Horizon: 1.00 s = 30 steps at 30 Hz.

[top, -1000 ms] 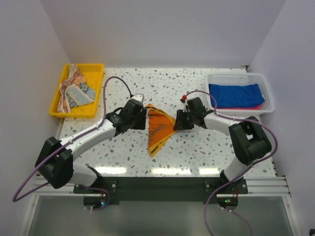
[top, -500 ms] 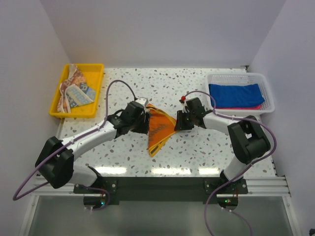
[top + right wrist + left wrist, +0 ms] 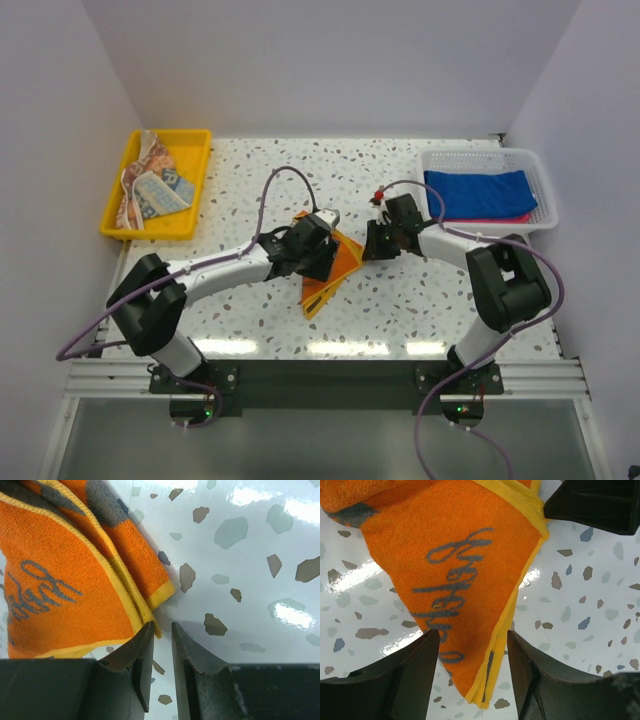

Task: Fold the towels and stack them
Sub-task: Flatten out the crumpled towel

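The left arm had swung right across the table, and the left gripper [image 3: 472, 655] hung over the orange towel [image 3: 320, 288], fingers spread either side of a folded corner. The right gripper [image 3: 161, 645] had drawn its fingers nearly together at the yellow edge; I could not tell whether they had caught it. That towel lay mid-table, only partly folded, I judged. The blue towel [image 3: 478, 193] sat folded in the white basket [image 3: 543, 190], over a sliver of the pink towel [image 3: 500, 218]. The printed towel [image 3: 150, 185] lay crumpled in the yellow tray [image 3: 118, 228], still to be done. Only the two arms crowded each other.
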### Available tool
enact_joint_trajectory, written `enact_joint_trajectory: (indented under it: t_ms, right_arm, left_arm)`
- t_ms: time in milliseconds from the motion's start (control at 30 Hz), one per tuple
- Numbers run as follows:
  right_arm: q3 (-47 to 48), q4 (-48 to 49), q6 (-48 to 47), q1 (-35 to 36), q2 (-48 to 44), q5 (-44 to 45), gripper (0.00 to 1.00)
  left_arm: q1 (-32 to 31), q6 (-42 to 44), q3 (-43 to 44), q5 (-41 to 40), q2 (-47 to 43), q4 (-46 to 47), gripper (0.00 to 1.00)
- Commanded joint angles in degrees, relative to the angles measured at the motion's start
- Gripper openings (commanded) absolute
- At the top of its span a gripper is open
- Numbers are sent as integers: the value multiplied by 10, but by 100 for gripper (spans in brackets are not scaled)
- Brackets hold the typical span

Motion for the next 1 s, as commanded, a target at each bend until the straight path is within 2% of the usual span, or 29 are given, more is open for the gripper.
enact_joint_trajectory:
  t_ms: [0,333,400,433,467,500,533,633,767,867,967]
  right_arm:
    - [22,13,-13,-7,9,-27,25]
    - [18,27,-27,-6,36,-91,26]
    - [17,32,-26,-7,40,-97,24]
    - [17,32,-27,-6,41,-97,20]
    - [19,30,-29,-6,39,-96,9]
    - [22,26,-31,-7,36,-93,2]
    - [27,20,-34,-6,33,-87,0]
    - [44,-9,-42,-6,-1,-75,0]
    - [73,-69,-46,-6,-47,-51,0]
    - [94,-105,-49,-6,-75,-36,0]
    - [114,-127,-47,-6,-104,-21,0]
  left_arm:
    - [-6,4,26,-16,24,21,61]
    - [-8,-26,-13,-31,59,42,59]
    - [-7,-32,-20,-31,61,48,58]
    - [-7,-39,-26,-38,64,49,57]
    - [-6,-42,-29,-41,64,50,55]
    - [-6,-47,-33,-45,64,50,53]
    - [-5,-56,-39,-54,62,49,51]
    - [8,-77,-61,-71,47,42,41]
    - [65,-107,-115,-62,-1,56,28]
    - [103,-120,-161,-46,-46,72,12]
    - [131,-138,-195,-39,-85,69,6]
